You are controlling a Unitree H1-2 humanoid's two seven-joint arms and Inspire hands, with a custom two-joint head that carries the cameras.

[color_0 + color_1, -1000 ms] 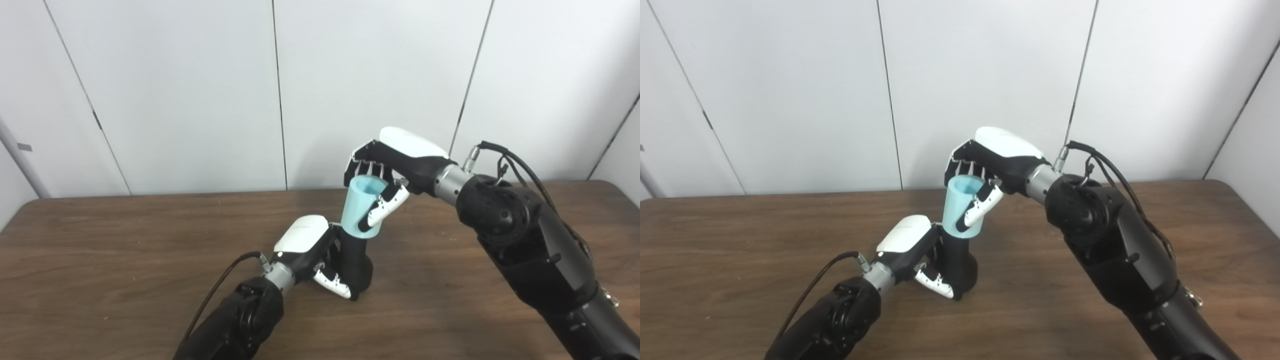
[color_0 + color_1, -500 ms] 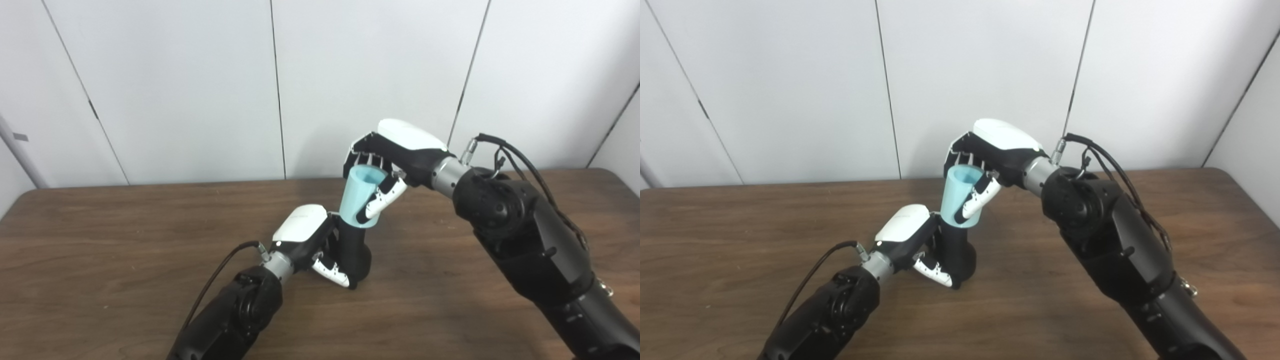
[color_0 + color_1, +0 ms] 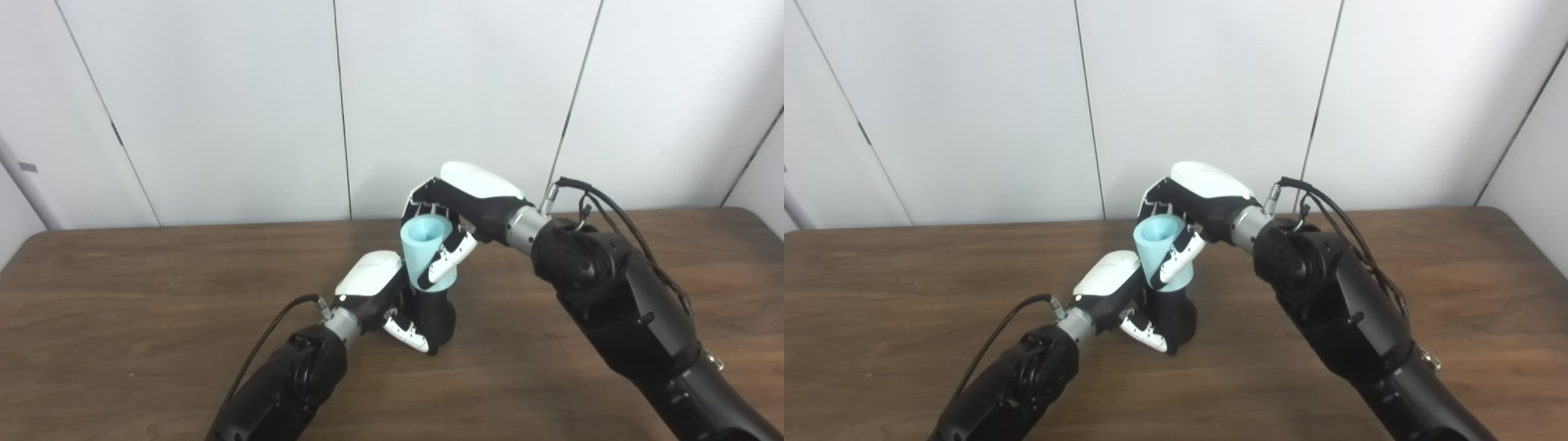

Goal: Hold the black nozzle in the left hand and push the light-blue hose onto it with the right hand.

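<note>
My left hand (image 3: 381, 294) is wrapped around the matte black cylindrical nozzle (image 3: 436, 313), its black-tipped white thumb lying across the near side of the nozzle's base, so I read it as clamped on that piece. The nozzle stands roughly upright with its foot on the dark brown wood-grain table (image 3: 122, 306), just to the right of my left palm.

Above it, my right hand (image 3: 465, 205) grips the light-blue short tubular hose (image 3: 424, 248): fingers fold over the far side of the rim and the thumb presses along the near wall, so this hand is closed on the hose. The hose tilts, its open mouth leaning up and to the left, and its lower end sits over the top of the nozzle, touching it. I cannot tell how far down the hose is seated.

The two hands are close together, right directly above and slightly beyond left. Behind the right hand rise plain white wall panels (image 3: 1213, 79).
</note>
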